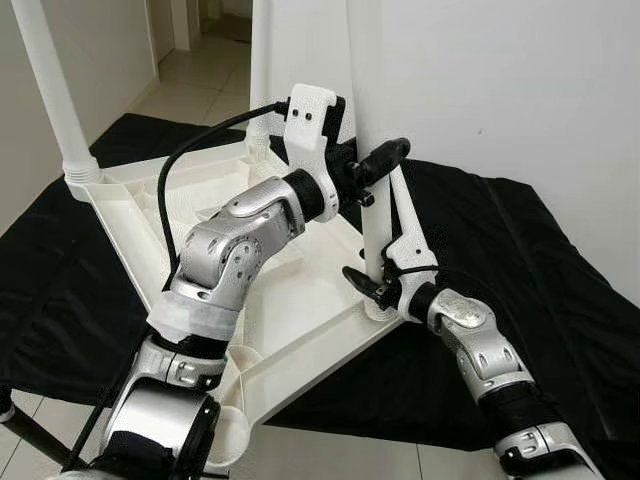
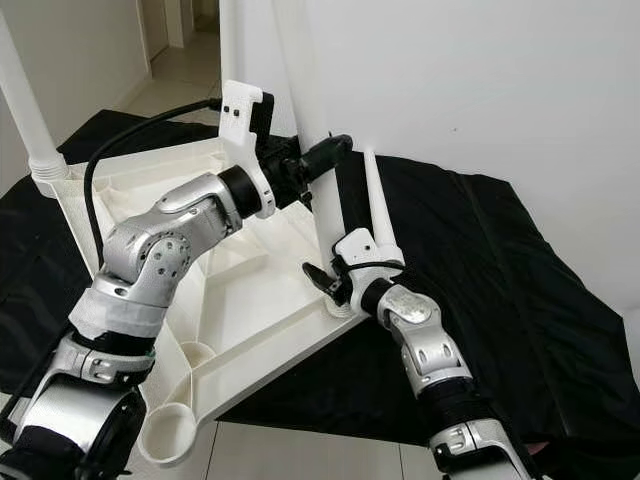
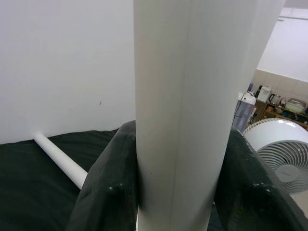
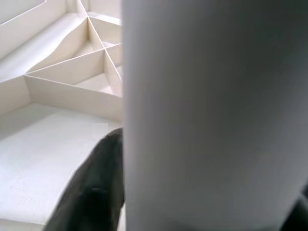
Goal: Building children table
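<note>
Table leg [image 2: 318, 140] stands upright in the upturned tabletop's [image 1: 290, 310] corner socket; your left end effector [image 1: 372, 170] clamps it midway, your right end effector [image 1: 375, 285] clamps its base.

Free room is found mostly over the black cloth; the corner socket is crowded.

The upright table leg [image 2: 318, 150] is clasped high up by the left gripper [image 1: 372, 170] and low down by the right gripper [image 1: 375, 285], so passage around that corner is blocked. The white wall [image 1: 500, 80] closes off the far side. Open cloth [image 1: 540, 290] is left beside the right arm, crossed only by a loose leg [image 3: 60, 161]. The tabletop underside [image 1: 300, 300] is ribbed but unoccupied between the left arm and another standing leg [image 1: 55, 95].
</note>
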